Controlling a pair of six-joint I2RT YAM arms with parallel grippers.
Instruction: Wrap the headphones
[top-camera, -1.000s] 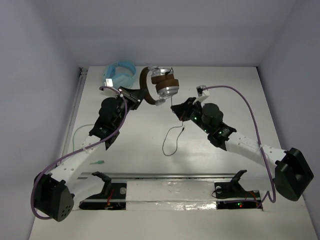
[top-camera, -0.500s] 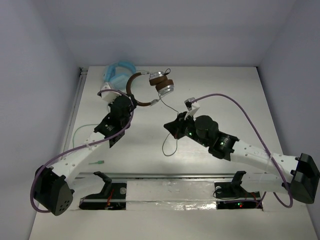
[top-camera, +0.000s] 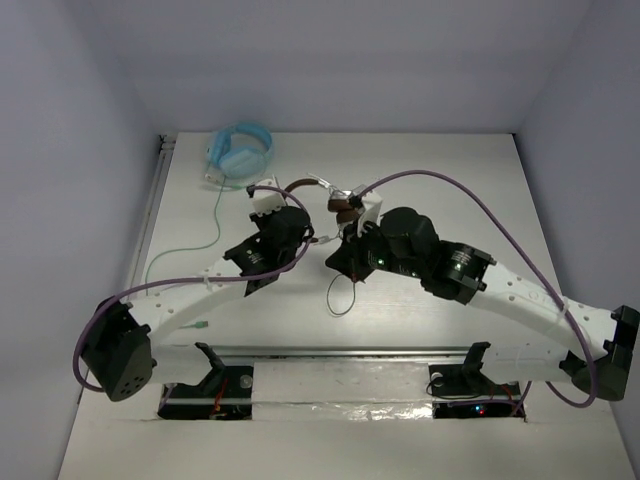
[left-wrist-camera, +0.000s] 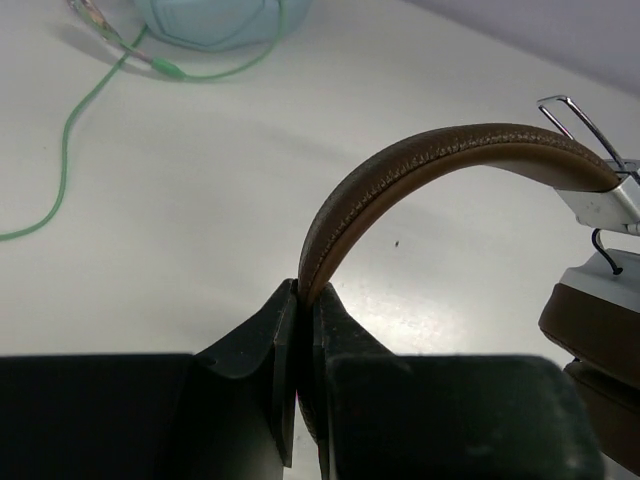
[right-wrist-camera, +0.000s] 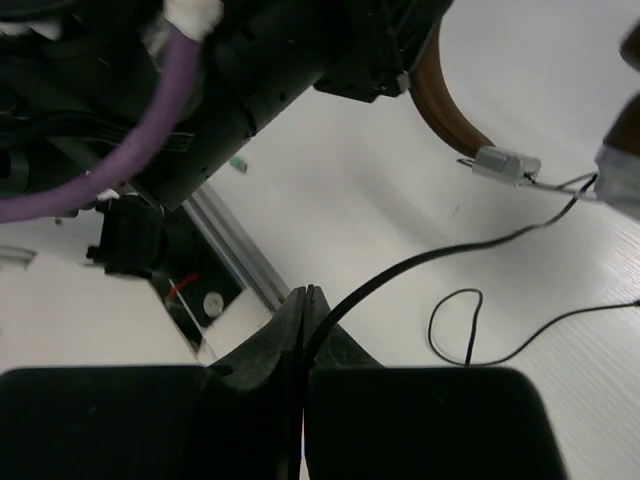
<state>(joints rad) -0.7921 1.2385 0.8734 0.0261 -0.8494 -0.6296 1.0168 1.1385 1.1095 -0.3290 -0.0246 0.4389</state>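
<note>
Brown leather marks the headphones (top-camera: 343, 200), seen from above near the middle of the table (top-camera: 450, 170). At the left wrist, the left gripper (left-wrist-camera: 300, 292) pinches the headphones by the headband (left-wrist-camera: 440, 158). At the right wrist, the right gripper (right-wrist-camera: 303, 297) is pressed together on the thin black cable (right-wrist-camera: 430, 258).

Two units, left arm (top-camera: 185, 298) and right arm (top-camera: 520, 300): white links, black joint housings, black bases. One purple cable (top-camera: 440, 178) along each. Left tool (left-wrist-camera: 298, 300), right tool (right-wrist-camera: 303, 300): matte black fingers.
</note>
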